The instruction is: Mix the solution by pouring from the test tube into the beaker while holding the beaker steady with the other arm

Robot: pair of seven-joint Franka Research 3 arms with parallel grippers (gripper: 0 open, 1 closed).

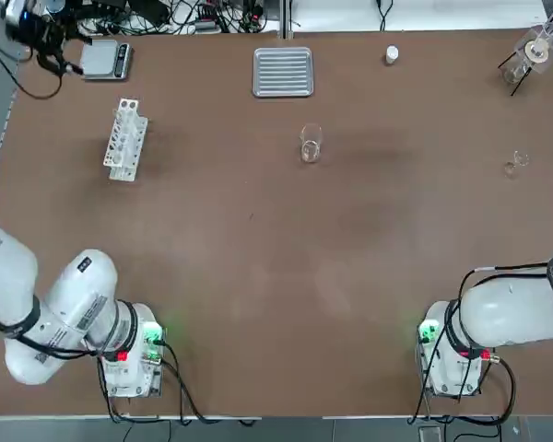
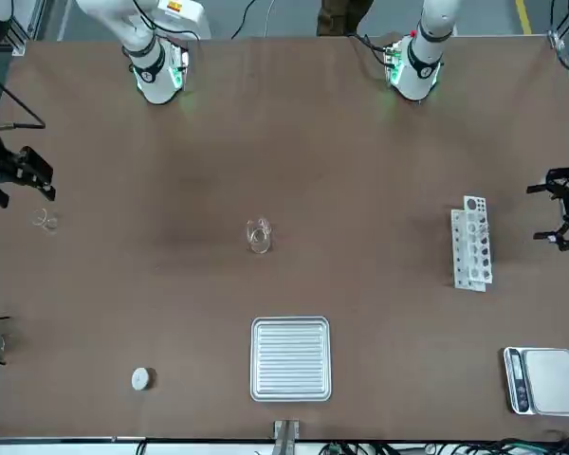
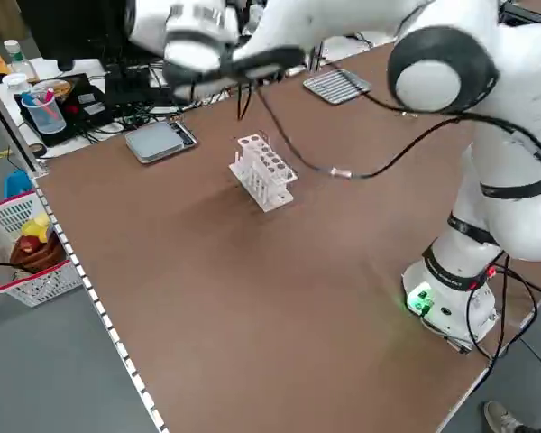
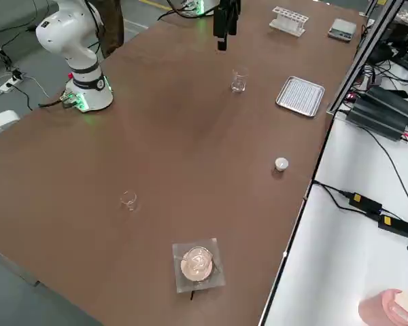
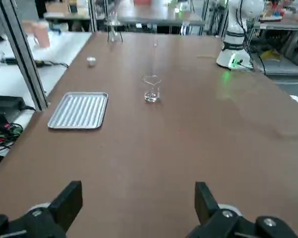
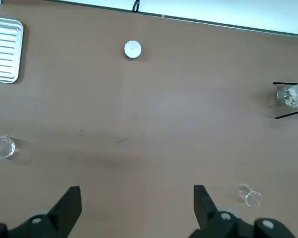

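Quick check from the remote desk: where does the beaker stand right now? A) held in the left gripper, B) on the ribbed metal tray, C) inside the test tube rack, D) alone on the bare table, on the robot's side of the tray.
D: the beaker stands upright on the bare table, apart from the ribbed metal tray and the test tube rack; the left gripper is open and empty.

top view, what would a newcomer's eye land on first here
The beaker stands alone mid-table, with the ridged metal tray just beyond it at the far edge. A white tube rack sits toward the left side, near the scale in the far left corner. The left pincer hangs open beside the rack, nowhere near the beaker.
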